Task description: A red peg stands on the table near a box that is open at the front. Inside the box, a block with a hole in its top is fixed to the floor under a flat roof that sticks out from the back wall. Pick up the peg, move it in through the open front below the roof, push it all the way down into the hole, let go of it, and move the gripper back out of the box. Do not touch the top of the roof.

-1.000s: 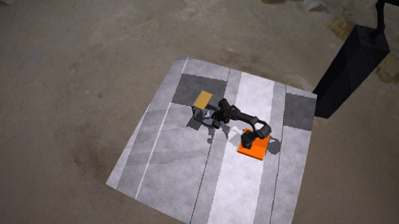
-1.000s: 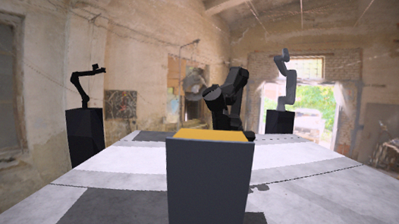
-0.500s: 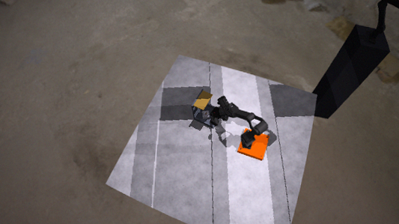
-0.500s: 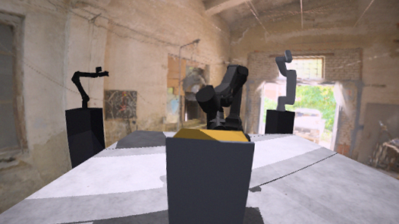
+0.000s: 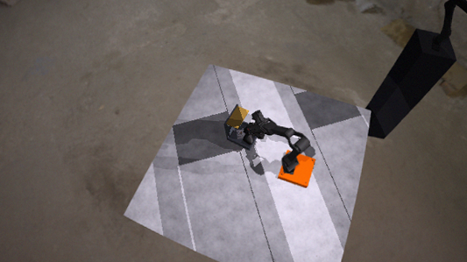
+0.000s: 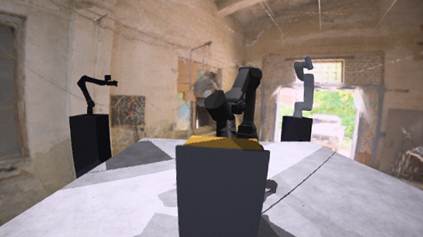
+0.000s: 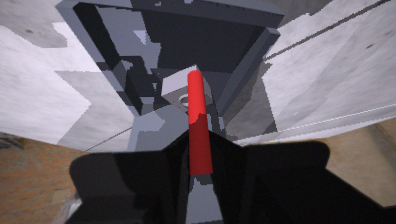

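Observation:
My gripper [image 7: 197, 133] is shut on the red peg [image 7: 198, 110], which points away from the fingers toward the box [image 5: 238, 144] [image 6: 221, 197] [image 7: 156, 130]. In the wrist view the peg's far end overlaps the pale block [image 7: 175, 86] [image 5: 239, 133], and part of the hole [image 7: 184, 100] shows just left of the peg. Whether the peg touches the block cannot be told. The yellow roof [image 5: 237, 117] [image 6: 217, 143] sits at the back of the box. In the top view the gripper is at the box's open front; the exterior view shows mainly the box's back wall, which hides the fingers.
The box's side walls [image 7: 246, 70] stand to either side of the block. The arm reaches over from its orange base plate [image 5: 302, 174] on the table [image 5: 228, 202]. Another arm stands on a dark pedestal [image 5: 406, 78] [image 6: 89, 142] beyond the table corner.

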Robot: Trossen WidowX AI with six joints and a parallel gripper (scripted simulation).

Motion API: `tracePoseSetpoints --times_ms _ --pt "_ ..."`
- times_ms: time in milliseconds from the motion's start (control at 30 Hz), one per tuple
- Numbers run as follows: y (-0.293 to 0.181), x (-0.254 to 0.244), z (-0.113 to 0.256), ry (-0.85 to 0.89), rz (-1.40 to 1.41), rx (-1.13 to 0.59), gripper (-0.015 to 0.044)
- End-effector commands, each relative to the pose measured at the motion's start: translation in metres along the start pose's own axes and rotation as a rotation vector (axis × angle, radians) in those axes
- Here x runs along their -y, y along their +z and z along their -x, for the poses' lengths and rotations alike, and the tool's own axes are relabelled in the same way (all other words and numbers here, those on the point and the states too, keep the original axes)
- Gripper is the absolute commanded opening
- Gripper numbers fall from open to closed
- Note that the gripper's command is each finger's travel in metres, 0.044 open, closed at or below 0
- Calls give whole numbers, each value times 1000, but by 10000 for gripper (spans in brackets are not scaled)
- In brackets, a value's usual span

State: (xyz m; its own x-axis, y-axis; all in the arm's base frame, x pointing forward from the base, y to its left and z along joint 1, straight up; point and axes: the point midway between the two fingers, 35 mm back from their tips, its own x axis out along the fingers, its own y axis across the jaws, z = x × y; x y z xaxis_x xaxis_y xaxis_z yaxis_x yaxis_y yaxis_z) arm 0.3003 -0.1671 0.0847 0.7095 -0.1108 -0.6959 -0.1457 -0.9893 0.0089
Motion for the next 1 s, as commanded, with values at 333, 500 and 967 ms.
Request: tracePoseSetpoints --times_ms 333,500,967 --pt "-16 -3 -13 6 -2 -6 0" --pt "-17 -2 -15 6 -2 -6 0" --pt "-22 -1 -19 6 -2 -7 0"
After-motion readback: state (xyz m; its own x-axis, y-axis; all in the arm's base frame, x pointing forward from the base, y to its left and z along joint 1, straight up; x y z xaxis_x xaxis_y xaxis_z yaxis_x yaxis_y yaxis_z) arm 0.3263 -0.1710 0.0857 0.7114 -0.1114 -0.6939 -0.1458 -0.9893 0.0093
